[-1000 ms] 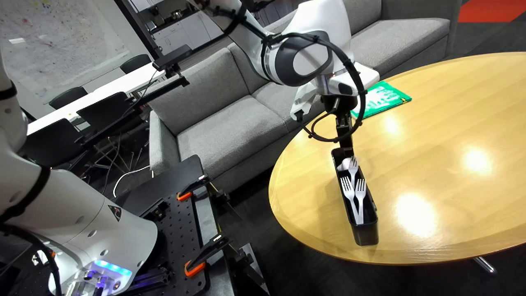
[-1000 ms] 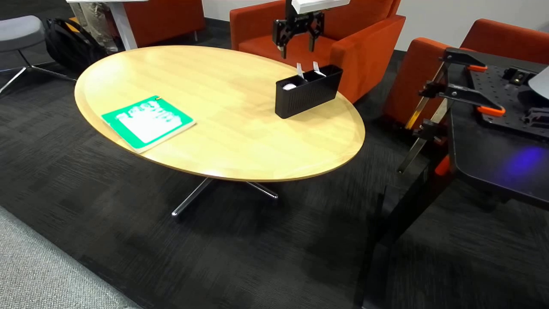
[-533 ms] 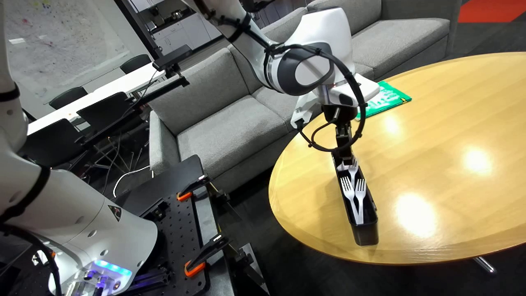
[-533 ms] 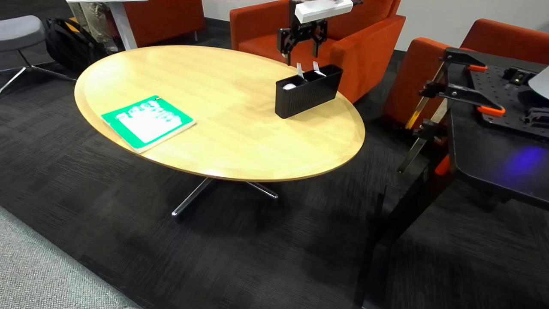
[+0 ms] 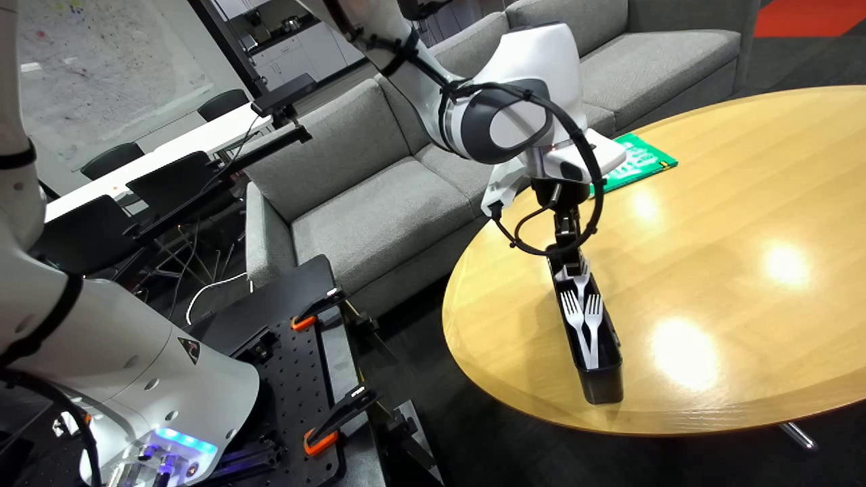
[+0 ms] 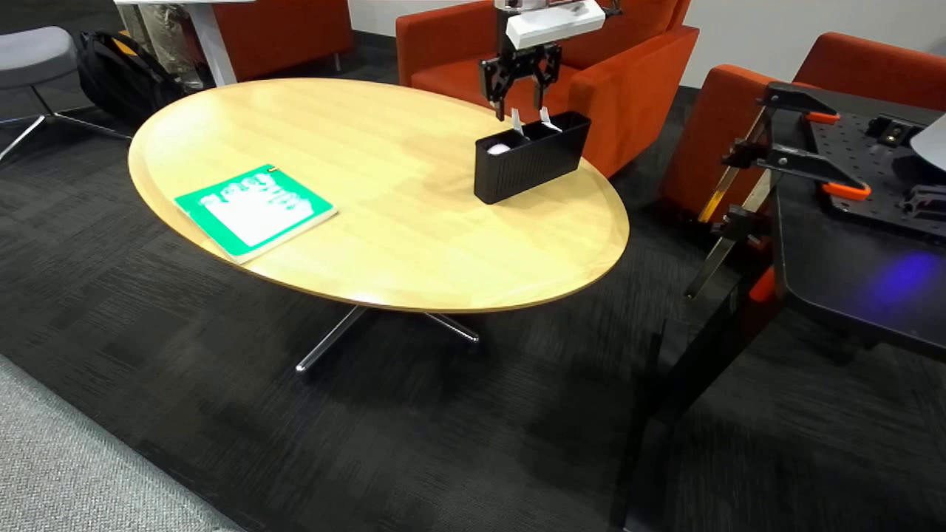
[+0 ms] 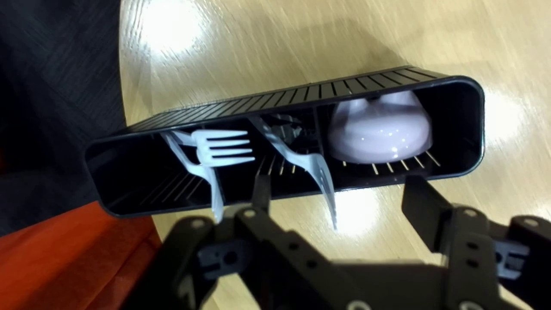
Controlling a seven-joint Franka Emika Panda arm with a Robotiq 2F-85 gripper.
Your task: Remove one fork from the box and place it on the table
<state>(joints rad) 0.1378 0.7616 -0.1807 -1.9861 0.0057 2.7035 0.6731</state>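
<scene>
The box (image 6: 526, 170) is a narrow black open-top tray with compartments, upright on the glossy tan table (image 6: 369, 162). It also shows in an exterior view (image 5: 602, 387) and the wrist view (image 7: 275, 100). In the wrist view, one white fork (image 7: 297, 158) leans from the middle compartment with its tines over the rim. Two more forks (image 7: 226, 148) (image 7: 183, 157) stick up from the left compartment. My gripper (image 7: 338, 193) is open and empty just above the box; the middle fork's tines appear between its fingers. It also shows in both exterior views (image 6: 519, 111) (image 5: 572, 260).
A pale rounded object (image 7: 381, 129) sits in the right compartment in the wrist view. A green-and-white card (image 6: 255, 207) lies on the table. A grey sofa (image 5: 379, 210), a red armchair (image 6: 628, 96) and a black bench (image 6: 865, 273) with clamps stand around.
My gripper has moved down closer to the box, staying open. The box, forks and card have not moved.
</scene>
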